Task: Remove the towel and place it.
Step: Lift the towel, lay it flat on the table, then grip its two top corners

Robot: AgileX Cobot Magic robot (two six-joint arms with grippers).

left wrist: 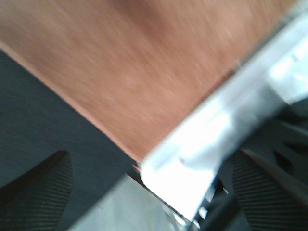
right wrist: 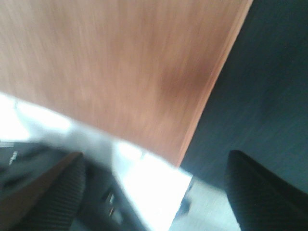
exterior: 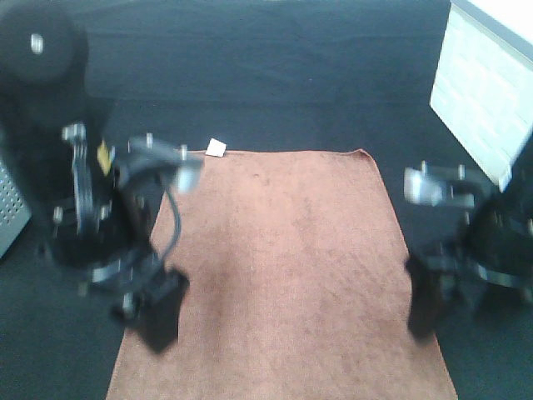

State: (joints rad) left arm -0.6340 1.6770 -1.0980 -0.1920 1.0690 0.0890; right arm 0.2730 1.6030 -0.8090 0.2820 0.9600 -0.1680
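Note:
The reddish-brown towel (exterior: pixel 287 275) lies spread flat on the black table, with a small white tag (exterior: pixel 216 147) at its far left corner. My left gripper (exterior: pixel 158 321) hovers over the towel's left edge near the front. In the left wrist view the towel (left wrist: pixel 134 62) fills the upper part, and the left gripper (left wrist: pixel 154 192) is open and empty, with one finger (left wrist: pixel 43 183) at each side. My right gripper (exterior: pixel 429 304) hovers just off the towel's right edge. In the right wrist view, above the towel's edge (right wrist: pixel 120 72), the right gripper (right wrist: pixel 154 192) is open and empty. Both wrist views are blurred.
A white box (exterior: pixel 487 83) stands at the back right. A grey perforated panel (exterior: pixel 10 208) sits at the far left edge. The grippers' own bright metal crosses the left wrist view and also shows in the right wrist view (right wrist: pixel 144 173). Black cloth (exterior: pixel 275 75) covers the table beyond the towel.

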